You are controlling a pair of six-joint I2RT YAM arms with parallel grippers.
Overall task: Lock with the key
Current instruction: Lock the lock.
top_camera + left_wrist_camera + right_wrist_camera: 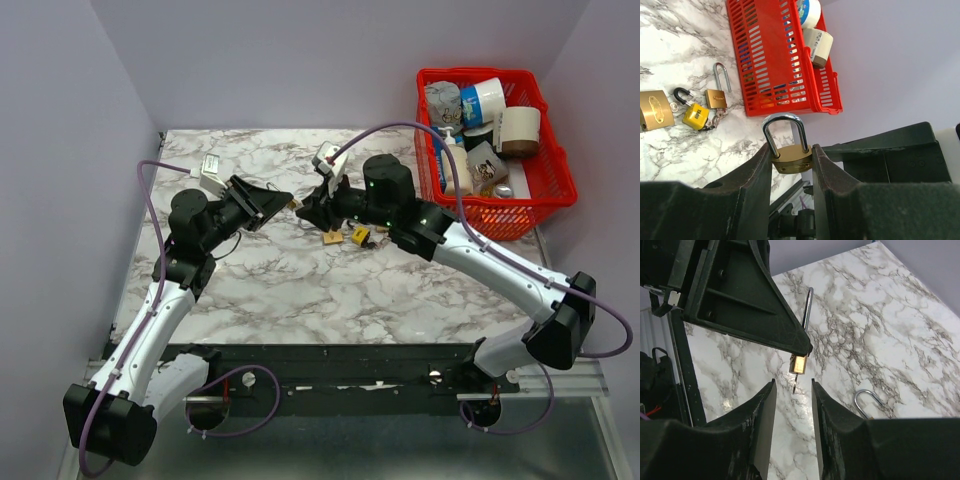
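Left gripper [792,148] is being clamped narrow on a brass padlock [792,161], body pinched btwn both fingers, shackle [785,118] sticking up past the tips. In the top view the lock is being held above the marble table [300,300], roughly mid-table, right beside the right gripper [793,381].

From the right wrist cam a thin key [794,386] is being shown hanging out of the lock's underside. The right gripper's jaws are being held apart on either side of it, w/ a gap on both sides, so nothing is being gripped there.

Progress, as a judgement: both shackle legs are being seen down in the body, so it's prob. closed, and the key appears inserted. Gripping the key and turning it is what's left.

Hard to tell: the keyway itself is hidden, so how deep the key sits can't be told. Whether the shackle is latched can't be told either. In the top view the lock is tiny btwn the two grippers.

A yellow padlock [695,116], other brass locks & a red basket [785,65] are being left aside.
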